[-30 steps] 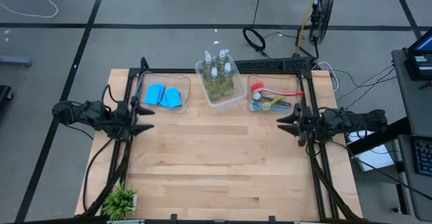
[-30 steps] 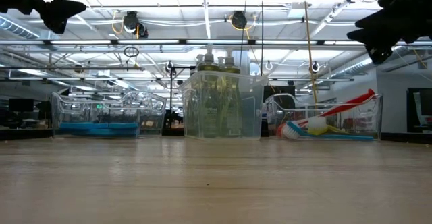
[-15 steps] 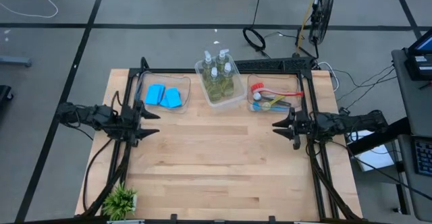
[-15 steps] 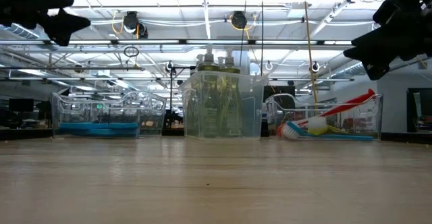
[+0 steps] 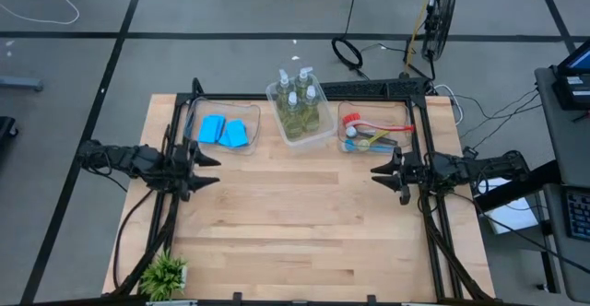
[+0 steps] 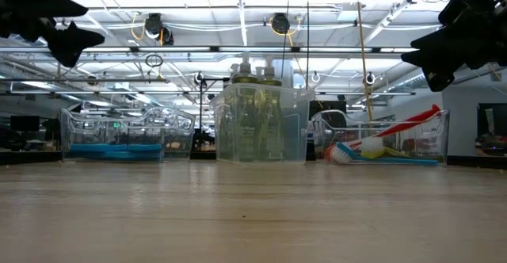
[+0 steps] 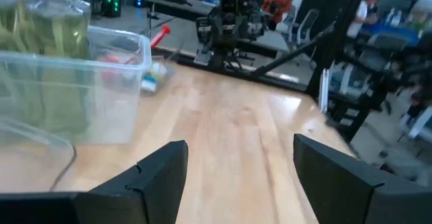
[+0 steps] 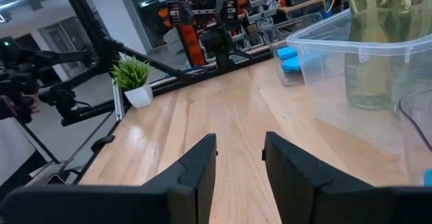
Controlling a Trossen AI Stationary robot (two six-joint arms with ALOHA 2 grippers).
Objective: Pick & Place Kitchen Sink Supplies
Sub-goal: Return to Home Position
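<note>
Three clear bins stand in a row along the table's far edge. The left one holds blue sponges [image 5: 226,133] [image 6: 115,146]. The middle one holds pump bottles of yellow-green soap [image 5: 298,108] [image 6: 257,112]. The right one holds the brushes [image 5: 373,133] [image 6: 380,144], a red one on top. My left gripper [image 5: 210,168] [image 7: 239,163] hangs open above the table's left side, near of the sponge bin. My right gripper [image 5: 378,173] [image 8: 239,156] hangs open above the right side, near of the brush bin. Both point toward the table's middle and hold nothing.
A small green potted plant [image 5: 166,274] [image 8: 135,79] stands at the table's near left corner. A black frame runs along the left, far and right edges [image 5: 369,88]. Bare wood lies between the two grippers [image 5: 295,205]. People sit in the room beyond [image 7: 368,11].
Both grippers have moved a little inward over the table, the left toward the right edge and the right toward the left edge, and both have sunk slightly. The bins and their contents have stayed put.
</note>
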